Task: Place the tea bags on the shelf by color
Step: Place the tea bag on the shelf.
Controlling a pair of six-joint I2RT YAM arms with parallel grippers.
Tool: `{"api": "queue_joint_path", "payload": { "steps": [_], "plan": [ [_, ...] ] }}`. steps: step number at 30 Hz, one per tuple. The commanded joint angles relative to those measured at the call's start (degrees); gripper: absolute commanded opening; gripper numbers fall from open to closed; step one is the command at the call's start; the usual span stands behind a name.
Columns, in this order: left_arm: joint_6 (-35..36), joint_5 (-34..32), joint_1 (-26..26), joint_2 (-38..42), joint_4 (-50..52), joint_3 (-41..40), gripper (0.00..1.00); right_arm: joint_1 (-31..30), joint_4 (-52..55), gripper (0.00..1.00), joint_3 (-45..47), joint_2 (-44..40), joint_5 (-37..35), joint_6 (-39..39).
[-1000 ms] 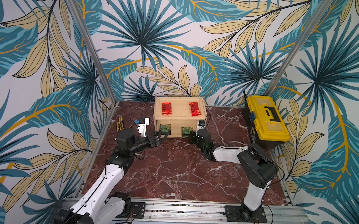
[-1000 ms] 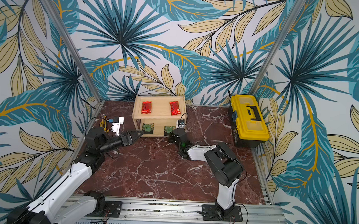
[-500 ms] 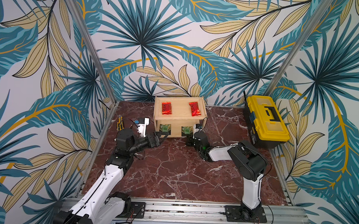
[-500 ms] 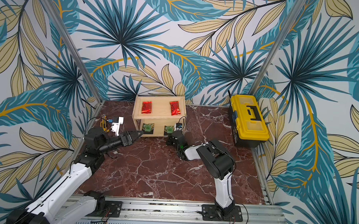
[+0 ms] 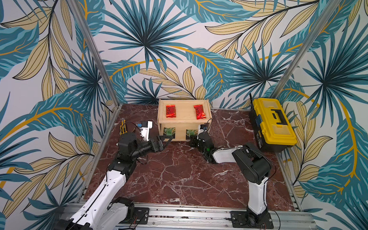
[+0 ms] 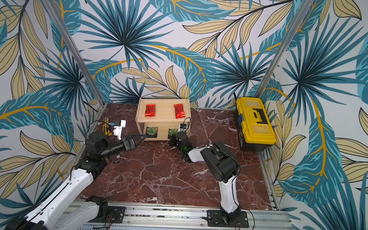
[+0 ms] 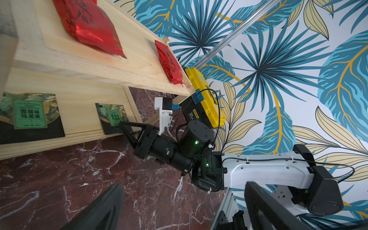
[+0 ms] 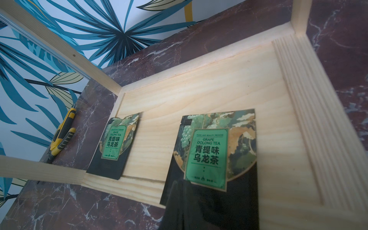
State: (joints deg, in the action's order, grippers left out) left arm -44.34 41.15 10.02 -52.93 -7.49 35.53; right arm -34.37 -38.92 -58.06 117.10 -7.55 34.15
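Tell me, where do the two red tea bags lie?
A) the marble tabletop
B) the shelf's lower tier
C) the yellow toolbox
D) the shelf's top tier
D: the red tea bags lie apart on the top tier of the shelf, above the green tea bags.

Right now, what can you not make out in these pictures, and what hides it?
- Right tool tips: own wrist covers them in both top views; dark blur in the right wrist view. Pinching the near green tea bag or not: cannot tell.
- Other green tea bag: print too small in both top views.
- One red tea bag: cut by the left wrist view's edge.
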Motion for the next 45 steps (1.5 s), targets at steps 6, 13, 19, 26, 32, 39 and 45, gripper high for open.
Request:
{"api": "queue_joint_path", "payload": {
  "steps": [6, 13, 19, 26, 32, 39, 45],
  "plan": [
    [0.9, -0.2, -0.4, 1.1, 0.5, -0.2, 1.0, 0.7, 1.8, 0.0, -1.3, 2.4, 0.2, 1.3],
    [1.1, -0.3, -0.4, 1.3, 0.7, 0.0, 1.0, 1.2, 2.4, 0.0, -2.1, 2.9, 0.2, 1.5],
    [1.3, -0.5, -0.4, 1.5, 1.1, 0.0, 1.0, 1.7, 3.3, 0.0, -3.1, 4.1, 0.9, 2.3],
    [1.7, -0.8, -0.4, 2.0, 1.8, 0.2, 1.0, 2.1, 5.2, 0.0, -4.4, 4.6, 1.4, 3.6],
    [1.7, -0.9, -0.4, 2.0, 1.7, 0.2, 1.0, 2.2, 6.0, 0.0, -5.5, 4.9, 1.5, 3.7],
    [1.8, -0.8, -0.4, 2.2, 1.8, 0.2, 1.0, 2.5, 5.6, 0.0, -5.9, 4.4, 2.7, 3.0],
    [2.0, -1.1, -0.3, 2.6, 1.5, 0.2, 1.0, 2.1, 2.9, 0.06, -1.6, -1.8, 3.8, 1.2]
  ]
}}
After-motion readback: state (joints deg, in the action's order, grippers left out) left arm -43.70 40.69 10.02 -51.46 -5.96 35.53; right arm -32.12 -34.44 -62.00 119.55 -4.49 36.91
